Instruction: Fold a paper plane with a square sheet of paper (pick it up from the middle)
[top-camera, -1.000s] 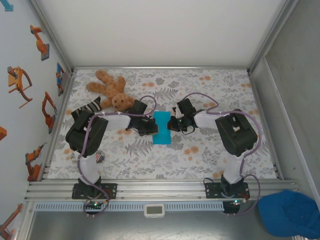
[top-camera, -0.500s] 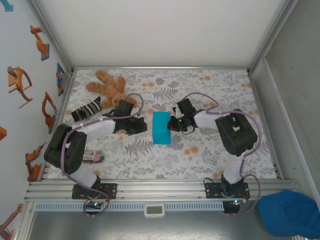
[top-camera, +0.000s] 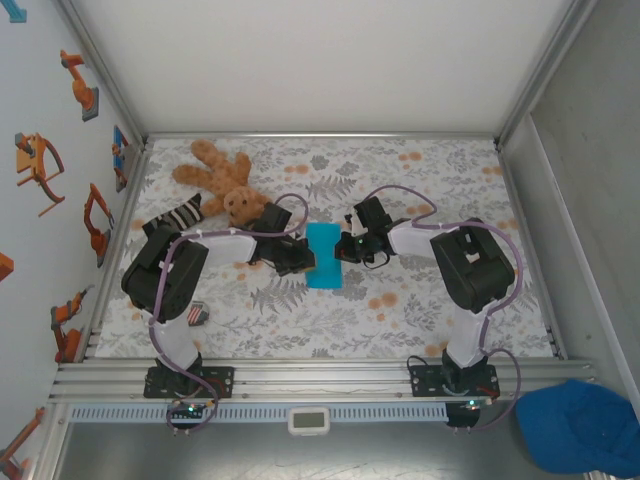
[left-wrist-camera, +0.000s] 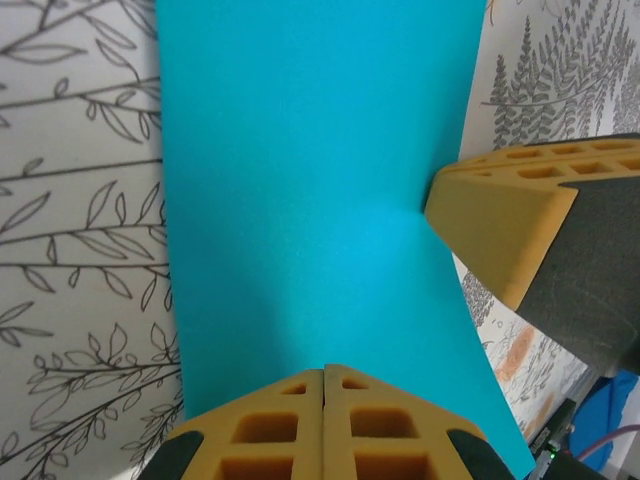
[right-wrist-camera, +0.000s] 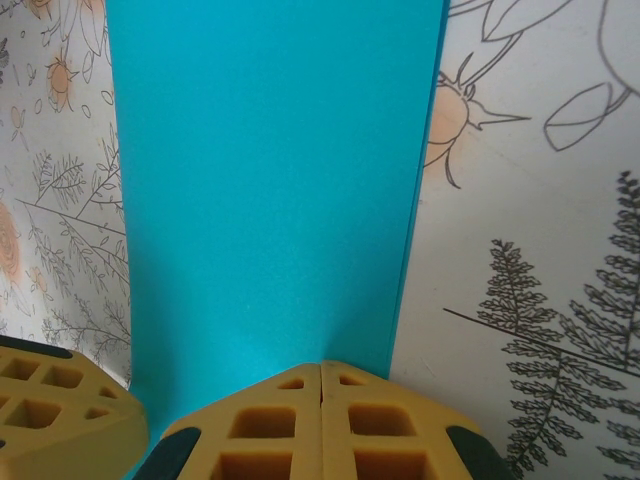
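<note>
L tool (left-wrist-camera: 324, 375): fingers pressed together, tips on left long edge of square sheet of paper (top-camera: 323, 256) | R tool (right-wrist-camera: 320, 368): pressed together too, tips on opp. edge | sheet: narrow cyan strip, flat on floral counter (top-camera: 430, 300), mid-way betw. arms | teddy (top-camera: 215, 175) far-left, well apart.

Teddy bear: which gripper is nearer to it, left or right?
Left. The left gripper sits between the teddy bear and the paper; the right gripper sits beyond the paper.
</note>
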